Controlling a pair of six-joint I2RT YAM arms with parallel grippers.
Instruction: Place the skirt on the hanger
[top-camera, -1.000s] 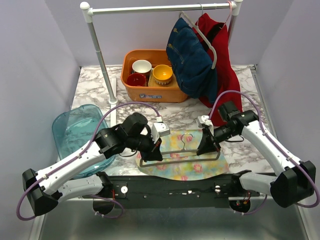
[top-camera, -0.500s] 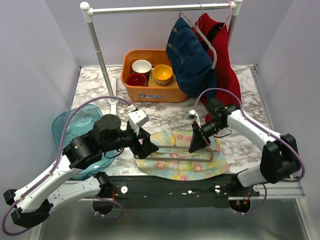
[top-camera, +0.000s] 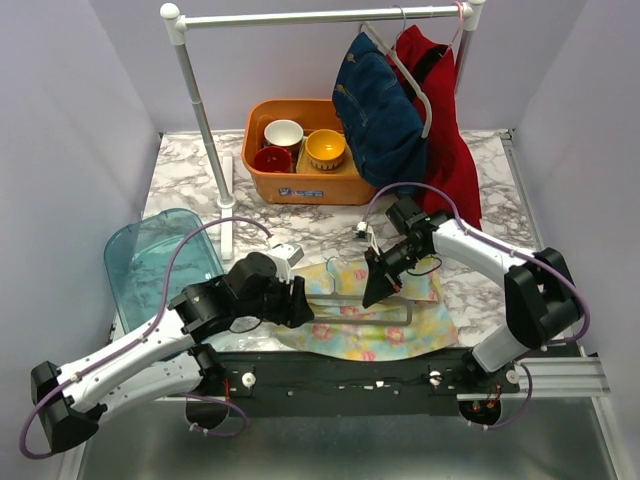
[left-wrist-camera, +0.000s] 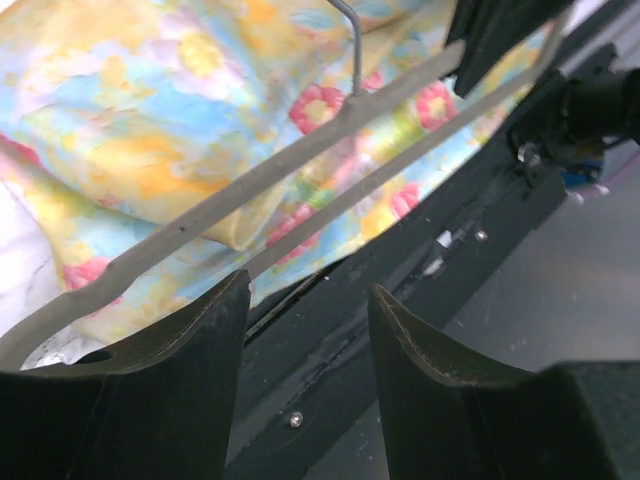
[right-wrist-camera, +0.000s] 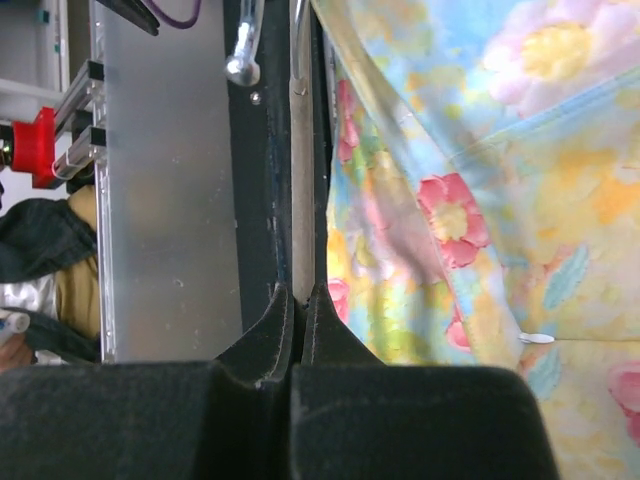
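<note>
Marbled tabletop (top-camera: 190, 170) carries one skirt (top-camera: 370, 338) flat at its near edge: pale yellow and blue cloth with pink and red flowers; one grey hanger (left-wrist-camera: 300, 152) is held up above it; my right pincer (right-wrist-camera: 300, 295) is pressed together on the hanger's thin bar; my left pincer (left-wrist-camera: 308, 290) hangs spread over the skirt's near-left part, holding nothing; behind, one orange tub (top-camera: 300, 188) holds three bowls (top-camera: 325, 148); two garments, one denim (top-camera: 385, 125), one red (top-camera: 450, 150), hang on the rail (top-camera: 300, 17); one teal bin (top-camera: 150, 260) sits left.
</note>
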